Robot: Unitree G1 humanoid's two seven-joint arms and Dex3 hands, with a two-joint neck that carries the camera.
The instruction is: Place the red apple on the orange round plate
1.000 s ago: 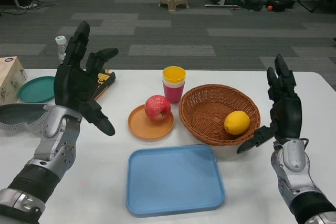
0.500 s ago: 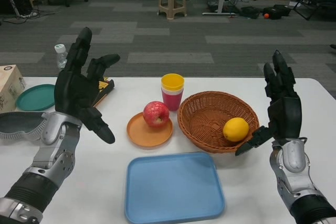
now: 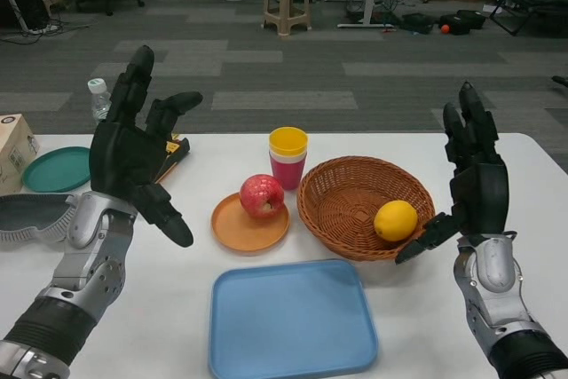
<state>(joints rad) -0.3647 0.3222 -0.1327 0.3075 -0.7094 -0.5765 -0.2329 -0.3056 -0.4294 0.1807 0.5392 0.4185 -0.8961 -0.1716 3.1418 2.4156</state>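
Head view: red apple [image 3: 263, 196] resting on orange round plate [image 3: 249, 224], mid-table [image 3: 177, 308]. Wicker basket [image 3: 366, 206] just beside, holding a lemon [image 3: 395, 220]. Stacked cups [image 3: 288, 156] behind the plate; blue tray [image 3: 293, 319] at near edge. Left hand [image 3: 133, 153] and right hand [image 3: 475, 179] raised, fingers spread, grasping nothing.

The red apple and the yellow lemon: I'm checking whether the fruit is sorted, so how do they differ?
The red apple sits on the flat orange round plate; the yellow lemon lies inside the brown woven wicker basket. The apple is red and round; the lemon is yellow and more oval. Both rest untouched, with no robot hand on them.
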